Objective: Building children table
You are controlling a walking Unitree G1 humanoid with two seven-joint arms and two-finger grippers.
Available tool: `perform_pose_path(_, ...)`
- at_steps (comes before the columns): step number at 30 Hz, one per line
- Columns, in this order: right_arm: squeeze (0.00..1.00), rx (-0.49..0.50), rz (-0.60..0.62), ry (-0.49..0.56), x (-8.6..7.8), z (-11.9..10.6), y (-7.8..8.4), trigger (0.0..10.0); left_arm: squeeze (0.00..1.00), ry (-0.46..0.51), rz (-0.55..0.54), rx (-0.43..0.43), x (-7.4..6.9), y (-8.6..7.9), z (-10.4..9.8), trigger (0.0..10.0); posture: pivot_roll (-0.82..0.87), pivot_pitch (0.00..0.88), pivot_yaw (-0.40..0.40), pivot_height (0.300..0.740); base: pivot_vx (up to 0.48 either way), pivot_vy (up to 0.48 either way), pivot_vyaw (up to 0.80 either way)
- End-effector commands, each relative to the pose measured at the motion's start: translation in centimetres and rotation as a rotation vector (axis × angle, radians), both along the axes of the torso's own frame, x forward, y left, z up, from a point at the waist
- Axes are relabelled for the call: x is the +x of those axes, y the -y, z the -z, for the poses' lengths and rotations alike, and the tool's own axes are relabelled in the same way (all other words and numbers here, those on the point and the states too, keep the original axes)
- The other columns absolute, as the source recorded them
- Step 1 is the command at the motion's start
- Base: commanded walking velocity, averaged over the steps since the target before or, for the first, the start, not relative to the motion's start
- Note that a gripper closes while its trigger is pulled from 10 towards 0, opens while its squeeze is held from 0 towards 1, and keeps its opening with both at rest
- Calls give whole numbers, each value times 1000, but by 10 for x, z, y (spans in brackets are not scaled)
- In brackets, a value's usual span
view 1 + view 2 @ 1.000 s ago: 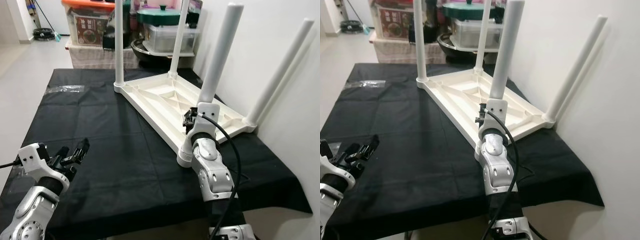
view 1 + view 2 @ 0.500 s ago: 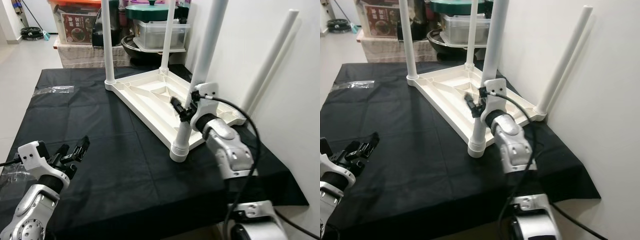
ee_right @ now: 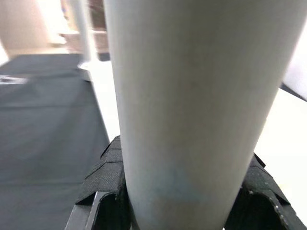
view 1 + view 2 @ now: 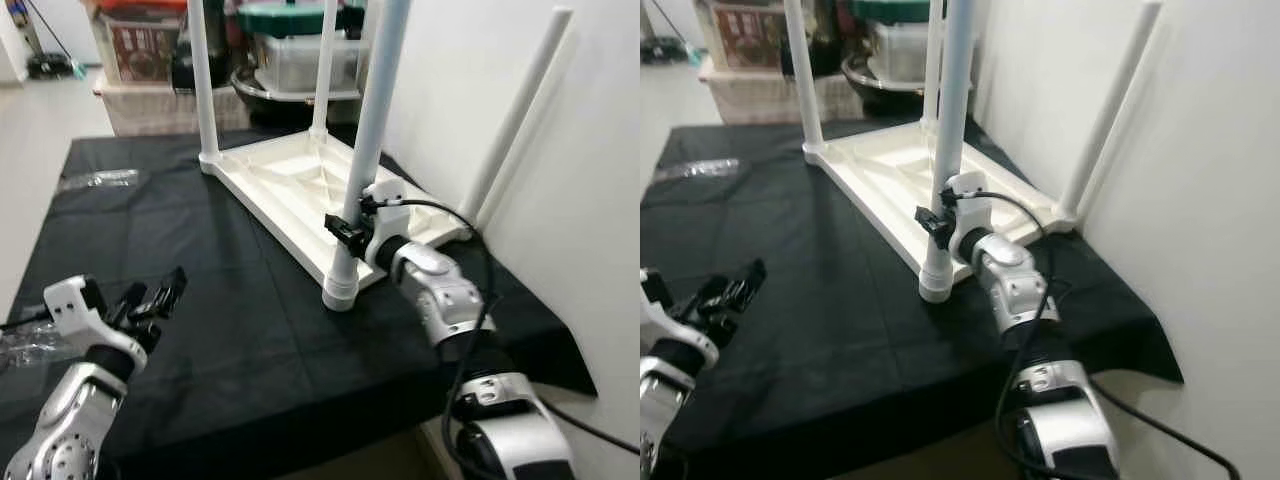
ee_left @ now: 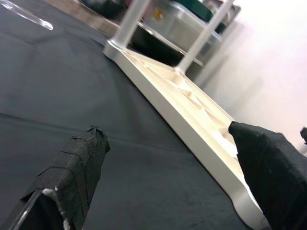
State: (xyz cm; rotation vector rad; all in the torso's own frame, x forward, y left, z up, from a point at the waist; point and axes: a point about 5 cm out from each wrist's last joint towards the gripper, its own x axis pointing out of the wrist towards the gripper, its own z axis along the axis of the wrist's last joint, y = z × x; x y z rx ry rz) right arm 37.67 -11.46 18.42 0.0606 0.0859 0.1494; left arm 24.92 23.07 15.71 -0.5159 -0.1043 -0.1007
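White plastic tabletop [image 4: 290,185] lies upside down on the black cloth [image 4: 200,270], legs up. My right gripper [image 4: 345,228] is clamped around the near table leg [image 4: 365,150], low by its socket. Away from that leg, my left gripper [image 4: 155,297] hovers over the cloth, fingers apart.

A clear plastic wrapper [image 4: 97,179] lies near the black cloth's [image 4: 250,330] left edge, with storage bins [image 4: 140,45] stacked beyond its far edge.
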Motion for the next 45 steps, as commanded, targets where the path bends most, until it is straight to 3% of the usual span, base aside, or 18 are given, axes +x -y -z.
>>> perform_pose_path(1, 0, 7, 287, -114, -12, 28, 28, 0, 0, -18, -4, -4, -1, -1, 4, 10000, 3, 0, -91, 740, 0, 0, 0)
perform_pose_path(8, 0, -33, 413, -50, -53, 24, 4, 0, 0, -30, 11, -3, 1, 0, 6, 10000, -40, 0, -67, 740, 0, 0, 0)
perform_pose_path(9, 0, -57, 370, -39, -51, 20, 0, 5059, 0, -30, 15, -3, 2, 1, 6, 10000, -47, 0, -65, 740, 0, 0, 0)
perform_pose_path(10, 0, -57, 370, -39, -51, 20, 0, 5059, 0, -30, 15, -3, 2, 1, 6, 10000, -47, 0, -65, 740, 0, 0, 0)
perform_pose_path(11, 0, -48, 338, -15, -49, 16, -1, 10000, 0, -30, 17, -4, 3, 1, 6, 10000, -47, 0, -65, 740, 0, 0, 0)
perform_pose_path(12, 0, -48, 338, -15, -49, 16, -1, 10000, 0, -30, 17, -4, 3, 1, 6, 10000, -47, 0, -65, 740, 0, 0, 0)
perform_pose_path(13, 565, -39, 333, 1, -48, 14, -1, 10000, 0, -30, 19, -4, 3, 2, 6, 10000, -47, 0, -65, 740, 0, 0, 0)
perform_pose_path(14, 565, -39, 333, 1, -48, 14, -1, 10000, 0, -30, 19, -4, 3, 2, 6, 10000, -47, 0, -65, 740, 0, 0, 0)
perform_pose_path(15, 1000, -19, 289, 39, -41, 6, 0, 10000, 0, -30, 22, -6, 3, 2, 7, 10000, -50, 0, -57, 740, 0, 0, 0)
perform_pose_path(18, 925, -24, 203, 99, -27, -9, 4, 10000, 0, -30, 26, -8, 4, 2, 7, 10000, -52, 0, -56, 740, 0, 0, 0)
perform_pose_path(19, 0, -14, 57, 131, -17, -17, 1, 10000, 0, -30, 27, -8, 4, 1, 7, 10000, -51, 0, -54, 740, 0, 0, 0)
perform_pose_path(24, 0, -50, -531, 181, -22, -24, -14, 10000, 0, -30, 31, -3, 5, 0, 6, 10000, -49, 0, -49, 740, 0, 0, 0)
perform_pose_path(29, 0, -80, -703, 142, -28, -9, -25, 10000, 0, -26, 34, 1, 8, 0, 5, 10000, -43, 0, -49, 740, 0, 0, 0)
perform_pose_path(30, 0, -69, -687, 115, -25, -2, -32, 0, 0, -24, 35, 2, 8, 0, 5, 10000, -30, 0, -52, 740, 0, 0, 0)
perform_pose_path(36, 0, -56, -458, 12, -12, 18, -39, 0, 0, -20, 31, 8, 6, -1, 3, 10000, -7, 0, -58, 740, 0, 0, 0)
perform_pose_path(39, 0, -96, 282, -73, -10, 35, 12, 0, 0, -28, 18, 20, 2, -6, 3, 10000, 2, 0, -61, 740, 0, 0, 0)
perform_pose_path(43, 0, -85, 500, -67, -28, 38, 30, 0, 0, -30, 17, 22, 0, -6, 3, 10000, 10, 0, -65, 740, 0, 0, 0)
perform_pose_path(45, 0, -43, 452, -70, -46, 39, 9, 0, 0, -31, 21, 18, 2, -3, 3, 10000, -2, 0, -55, 740, 0, 0, 0)
